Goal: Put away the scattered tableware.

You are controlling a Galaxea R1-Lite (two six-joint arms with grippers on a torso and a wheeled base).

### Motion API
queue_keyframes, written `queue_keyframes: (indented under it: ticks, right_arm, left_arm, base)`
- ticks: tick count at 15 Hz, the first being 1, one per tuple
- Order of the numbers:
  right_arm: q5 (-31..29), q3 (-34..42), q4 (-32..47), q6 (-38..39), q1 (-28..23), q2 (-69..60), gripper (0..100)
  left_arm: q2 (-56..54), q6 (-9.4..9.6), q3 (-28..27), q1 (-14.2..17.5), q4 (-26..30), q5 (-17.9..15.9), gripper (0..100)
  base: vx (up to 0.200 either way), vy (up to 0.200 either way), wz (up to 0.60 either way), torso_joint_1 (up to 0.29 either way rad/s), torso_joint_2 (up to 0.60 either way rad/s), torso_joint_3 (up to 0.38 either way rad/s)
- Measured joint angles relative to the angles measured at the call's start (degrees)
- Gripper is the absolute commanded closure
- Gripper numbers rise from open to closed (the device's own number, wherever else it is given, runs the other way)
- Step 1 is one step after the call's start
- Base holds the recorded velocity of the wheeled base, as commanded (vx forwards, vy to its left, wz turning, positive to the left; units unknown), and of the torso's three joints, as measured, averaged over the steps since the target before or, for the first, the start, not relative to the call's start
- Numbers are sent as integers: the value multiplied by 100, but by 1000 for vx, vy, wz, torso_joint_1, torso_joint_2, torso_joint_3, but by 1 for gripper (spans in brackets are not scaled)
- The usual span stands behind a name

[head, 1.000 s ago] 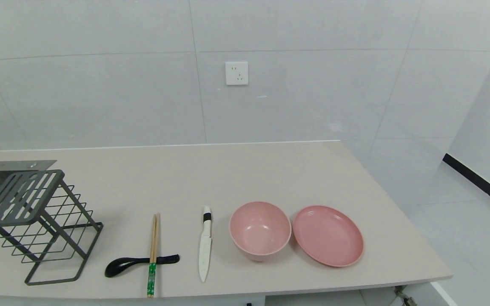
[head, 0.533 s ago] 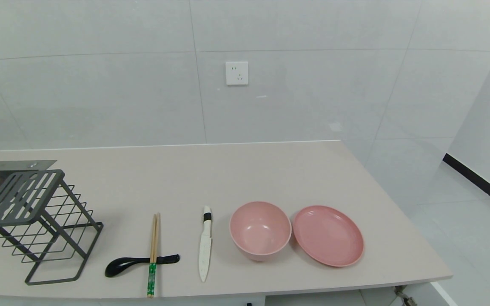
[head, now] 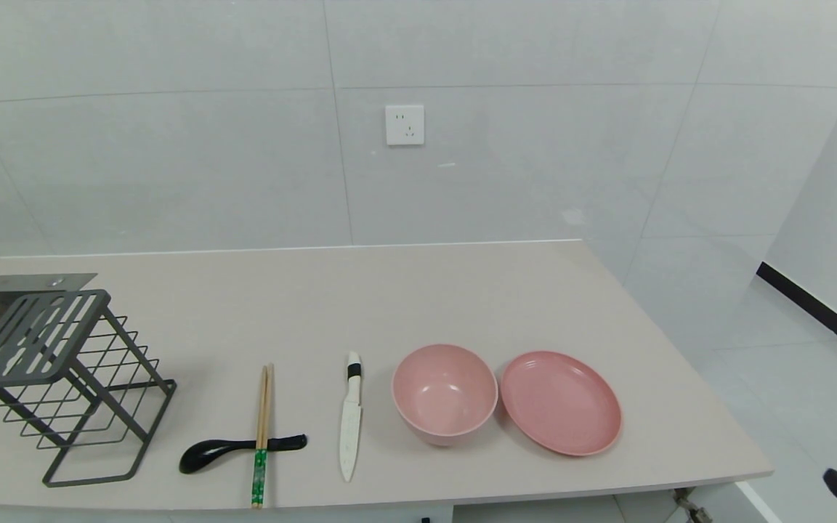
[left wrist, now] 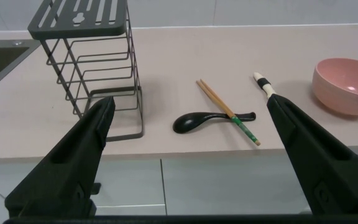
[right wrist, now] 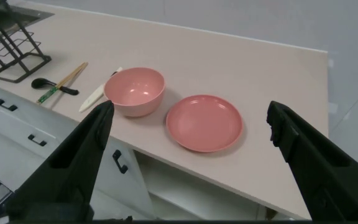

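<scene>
the left gripper (left wrist: 190,102) is held wide open before the counter (head: 389,305) edge, facing the black spoon (head: 200,456), over which the chopsticks (head: 264,414) are laid. the right gripper (right wrist: 190,111) is also spread wide, off the near right corner. a white knife (head: 350,421) is seen between chopsticks and pink bowl (head: 444,392), with the pink plate (head: 560,402) just beside the bowl. the wire rack (head: 62,363) is placed at the left.

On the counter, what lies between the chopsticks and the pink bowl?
A white knife lies there, apart from both the chopsticks and the pink bowl. The head view shows this plainly.
</scene>
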Motion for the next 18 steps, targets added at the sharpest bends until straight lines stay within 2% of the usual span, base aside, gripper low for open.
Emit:
queue_keyframes:
  ticks: [3, 8, 13, 18]
  right_arm:
    - [2, -11, -345, -59, 67, 542, 0]
    - [-6, -569, -784, -110, 80, 1560, 0]
    - [-28, -666, -1279, -116, 89, 2640, 0]
    - [-26, -984, -1378, -102, 179, 3586, 0]
  left_arm:
    - [0, 0, 0, 0, 0, 0, 0]
    - [0, 0, 0, 0, 0, 0, 0]
    - [0, 2, 0, 0, 0, 0, 0]
    - [0, -6, 0, 0, 0, 0, 0]
  base:
    - [0, 0, 0, 0, 0, 0]
    - [0, 0, 0, 0, 0, 0]
    - [0, 0, 0, 0, 0, 0]
    - [0, 0, 0, 0, 0, 0]
